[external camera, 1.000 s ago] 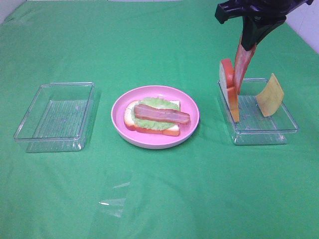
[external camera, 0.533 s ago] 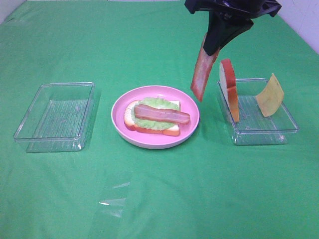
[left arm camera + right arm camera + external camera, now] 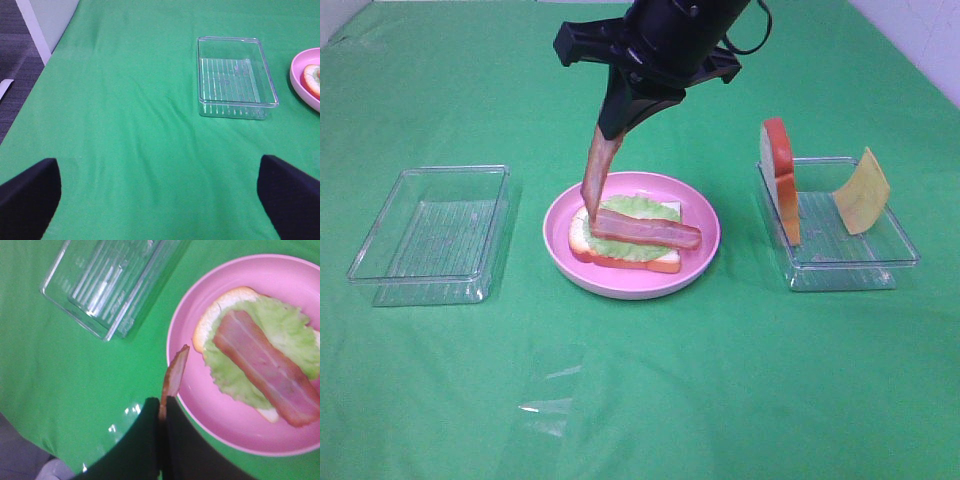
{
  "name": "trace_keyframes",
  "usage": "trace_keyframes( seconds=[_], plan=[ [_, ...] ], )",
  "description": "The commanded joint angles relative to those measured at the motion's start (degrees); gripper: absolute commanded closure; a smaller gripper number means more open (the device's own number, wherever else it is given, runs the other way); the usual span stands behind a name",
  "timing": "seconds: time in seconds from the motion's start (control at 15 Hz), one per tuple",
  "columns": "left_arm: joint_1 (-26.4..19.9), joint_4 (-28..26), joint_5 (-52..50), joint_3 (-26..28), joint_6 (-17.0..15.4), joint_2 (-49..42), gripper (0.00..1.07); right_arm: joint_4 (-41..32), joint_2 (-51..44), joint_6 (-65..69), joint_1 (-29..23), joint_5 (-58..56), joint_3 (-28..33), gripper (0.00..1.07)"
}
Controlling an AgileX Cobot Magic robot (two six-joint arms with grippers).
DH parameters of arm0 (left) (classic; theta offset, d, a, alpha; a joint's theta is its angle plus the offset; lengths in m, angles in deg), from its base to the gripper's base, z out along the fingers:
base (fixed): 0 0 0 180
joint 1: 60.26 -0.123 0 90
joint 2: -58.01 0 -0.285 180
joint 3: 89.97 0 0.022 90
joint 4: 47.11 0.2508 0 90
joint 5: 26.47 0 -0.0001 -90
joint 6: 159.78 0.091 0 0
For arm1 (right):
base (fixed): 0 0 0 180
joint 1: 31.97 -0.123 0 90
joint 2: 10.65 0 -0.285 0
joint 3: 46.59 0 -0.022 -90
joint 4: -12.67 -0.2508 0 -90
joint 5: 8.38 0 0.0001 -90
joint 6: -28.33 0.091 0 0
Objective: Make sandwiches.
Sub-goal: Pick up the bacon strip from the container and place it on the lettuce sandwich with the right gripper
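Observation:
The sandwich [image 3: 625,240] lies on a pink plate [image 3: 705,215]: a bread slice, a lettuce leaf [image 3: 640,209] and one bacon strip [image 3: 650,229] on top. My right gripper [image 3: 616,122] is shut on a second bacon strip [image 3: 596,170] that hangs down over the plate's far-left side. In the right wrist view the held strip [image 3: 175,375] hangs over the plate rim [image 3: 175,335] beside the sandwich [image 3: 260,360]. A second bread slice [image 3: 778,178] and a yellow cheese square [image 3: 862,191] lean in the right tray [image 3: 850,262]. My left gripper [image 3: 160,200] is open, high over bare cloth.
An empty clear tray [image 3: 430,235] stands left of the plate; it also shows in the left wrist view [image 3: 235,77]. The green cloth covers the whole table. The table's left edge and floor show in the left wrist view [image 3: 20,60].
My right gripper has carried the bacon strip from above the right tray leftward across the table to over the plate's left side. The left arm has not moved.

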Motion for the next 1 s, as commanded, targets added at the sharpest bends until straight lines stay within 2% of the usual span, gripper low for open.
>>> trace_keyframes(
  seconds=[0.07, 0.33, 0.53, 0.6, 0.8, 1.0],
  plan=[
    [-0.1, -0.3, -0.6, -0.1, 0.2, -1.1, 0.06, -6.4, 3.6, -0.7, -0.1, 7.6, -0.2, 1.07],
    [-0.1, -0.3, -0.6, -0.1, 0.2, -1.1, 0.06, -11.3, 7.2, -0.9, -0.1, 10.9, -0.2, 1.07],
    [-0.1, -0.3, -0.6, -0.1, 0.2, -1.1, 0.06, -10.0, 9.2, -1.2, 0.0, 11.4, -0.2, 1.07],
    [-0.1, -0.3, -0.6, -0.1, 0.2, -1.1, 0.06, -2.2, 10.7, -0.2, 0.0, 11.6, -0.2, 1.07],
    [-0.1, -0.3, -0.6, -0.1, 0.2, -1.1, 0.06, 13.3, 13.2, 6.6, 0.0, 9.9, -0.1, 1.07],
    [-0.1, -0.3, -0.6, -0.1, 0.2, -1.1, 0.06, 20.7, 14.4, 10.1, 0.0, 8.9, -0.1, 1.07]
  ],
)
